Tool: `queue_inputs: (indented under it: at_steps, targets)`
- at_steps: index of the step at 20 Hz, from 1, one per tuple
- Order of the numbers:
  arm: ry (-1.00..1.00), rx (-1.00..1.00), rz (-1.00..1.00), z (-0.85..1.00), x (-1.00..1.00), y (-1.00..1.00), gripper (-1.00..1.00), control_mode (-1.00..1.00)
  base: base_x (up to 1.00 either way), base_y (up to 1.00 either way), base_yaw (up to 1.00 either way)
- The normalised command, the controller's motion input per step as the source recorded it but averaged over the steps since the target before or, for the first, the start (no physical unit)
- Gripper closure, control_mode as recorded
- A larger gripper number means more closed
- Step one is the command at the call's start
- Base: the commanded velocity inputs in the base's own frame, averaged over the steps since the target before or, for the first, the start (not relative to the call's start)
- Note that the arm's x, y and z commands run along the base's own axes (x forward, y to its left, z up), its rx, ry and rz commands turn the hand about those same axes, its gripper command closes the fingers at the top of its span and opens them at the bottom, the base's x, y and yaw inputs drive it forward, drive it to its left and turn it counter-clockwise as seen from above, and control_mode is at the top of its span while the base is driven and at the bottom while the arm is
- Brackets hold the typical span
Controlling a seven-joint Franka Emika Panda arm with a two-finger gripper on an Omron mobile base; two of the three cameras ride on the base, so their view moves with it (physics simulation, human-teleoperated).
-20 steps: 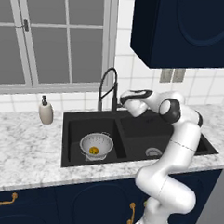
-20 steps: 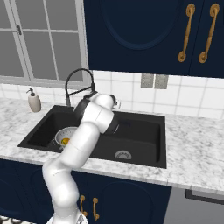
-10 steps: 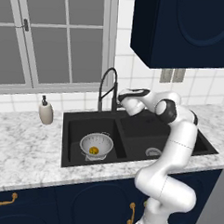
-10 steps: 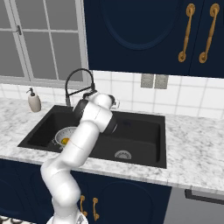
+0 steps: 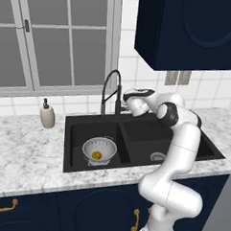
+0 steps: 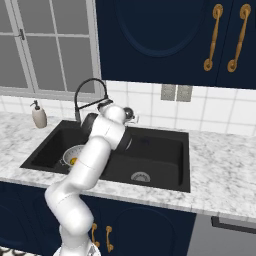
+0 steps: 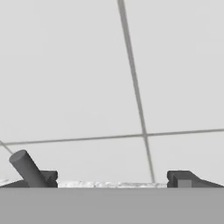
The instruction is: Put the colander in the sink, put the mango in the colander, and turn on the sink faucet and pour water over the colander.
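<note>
Now end effector point(image 5: 124, 99) reaches beside sink faucet point(image 5: 111, 91).

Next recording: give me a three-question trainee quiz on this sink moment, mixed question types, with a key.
1. True or false: the mango lies in the colander.
2. Which basin of the sink holds the colander, seen from the robot: left or right?
3. Multiple choice: the gripper is nearest to: A) the soap dispenser, B) the sink faucet, C) the right basin's drain.

Key: 1 true; 2 left; 3 B.

Kitchen: sink point(image 5: 193, 140), cabinets point(image 6: 165, 40), seemingly domestic.
</note>
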Motion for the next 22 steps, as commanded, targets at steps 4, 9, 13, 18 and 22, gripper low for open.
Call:
queue_inputs:
  at_steps: [4, 9, 13, 18, 22]
  targets:
    - [0.0, 0.0, 0.0, 0.0, -0.03, -0.69, -1.0, -1.0, 0.0, 0.0, 0.0]
    - [0.0, 0.02, 0.0, 0.0, -0.01, -0.91, -1.0, -1.0, 0.0, 0.0, 0.0]
    - [0.0, 0.05, 0.0, -0.05, 0.0, -1.0, -1.0, -1.0, 0.0, 0.0, 0.0]
    - [0.0, 0.06, 0.0, -0.05, 0.0, -1.0, -1.0, -1.0, 0.0, 0.0, 0.0]
    - [0.0, 0.05, 0.0, -0.06, 0.0, -0.99, -1.0, -1.0, 0.0, 0.0, 0.0]
